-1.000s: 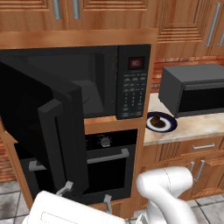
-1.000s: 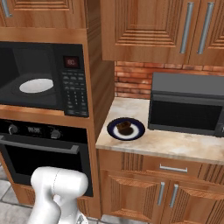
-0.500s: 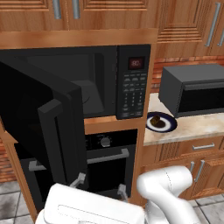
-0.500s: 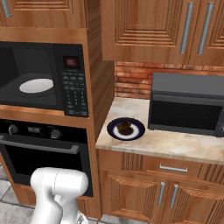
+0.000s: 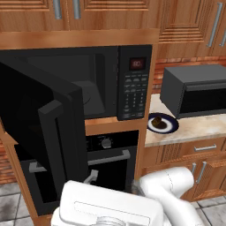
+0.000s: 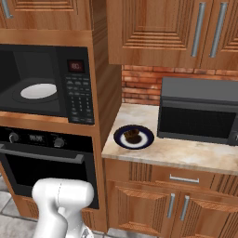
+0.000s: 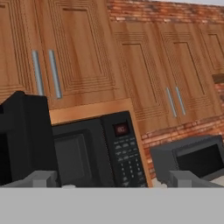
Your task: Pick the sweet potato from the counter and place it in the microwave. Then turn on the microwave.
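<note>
The sweet potato rests on a blue-rimmed plate on the bench, beside the built-in microwave, whose door hangs open; its long axis cannot be told at this size; the claw, low in front of the oven and aimed up at the cabinets, has the potato below its aim and off to its right (judged from the hand view); fingers spread wide, holding and touching nothing

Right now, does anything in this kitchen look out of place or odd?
Nothing spilled or damaged. The microwave door stands wide open across the oven front, and the sweet potato sits on the plate on the counter.
</note>
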Robot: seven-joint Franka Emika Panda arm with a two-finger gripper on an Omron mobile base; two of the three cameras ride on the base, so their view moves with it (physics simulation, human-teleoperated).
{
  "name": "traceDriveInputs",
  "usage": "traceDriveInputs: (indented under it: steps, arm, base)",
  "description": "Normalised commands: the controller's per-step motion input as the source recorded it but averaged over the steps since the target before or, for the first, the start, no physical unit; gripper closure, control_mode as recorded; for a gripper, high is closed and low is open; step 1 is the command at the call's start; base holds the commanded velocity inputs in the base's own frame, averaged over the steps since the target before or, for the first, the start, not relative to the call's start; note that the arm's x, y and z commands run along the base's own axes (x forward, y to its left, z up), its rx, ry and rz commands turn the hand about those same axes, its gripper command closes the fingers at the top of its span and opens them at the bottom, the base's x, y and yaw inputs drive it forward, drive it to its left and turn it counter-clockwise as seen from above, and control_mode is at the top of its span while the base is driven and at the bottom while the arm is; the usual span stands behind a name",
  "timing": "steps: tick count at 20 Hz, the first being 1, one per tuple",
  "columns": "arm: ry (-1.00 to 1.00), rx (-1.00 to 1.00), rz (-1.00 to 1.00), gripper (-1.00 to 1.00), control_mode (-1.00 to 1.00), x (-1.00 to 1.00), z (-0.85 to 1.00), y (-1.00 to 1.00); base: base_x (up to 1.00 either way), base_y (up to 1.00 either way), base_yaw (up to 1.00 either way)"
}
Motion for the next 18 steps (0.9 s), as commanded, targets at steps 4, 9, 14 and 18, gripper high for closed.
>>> traceDriveInputs:
  steps: [4, 9, 14, 18]
  arm:
    - [0.00, 0.00, 0.07, -1.00, -1.00, 0.01, 0.07, -0.29]
    - [0.00, 0.00, 0.07, -1.00, -1.00, 0.00, 0.07, -0.28]
    - [0.01, -0.01, 0.08, -1.00, -1.00, 0.00, 0.04, -0.27]
    - [0.03, -0.02, 0.10, -1.00, -1.00, 0.00, 0.00, -0.25]
  base:
    - [0.00, 0.00, 0.00]
    - [0.00, 0.00, 0.00]
    - [0.00, 0.00, 0.00]
    - [0.00, 0.00, 0.00]
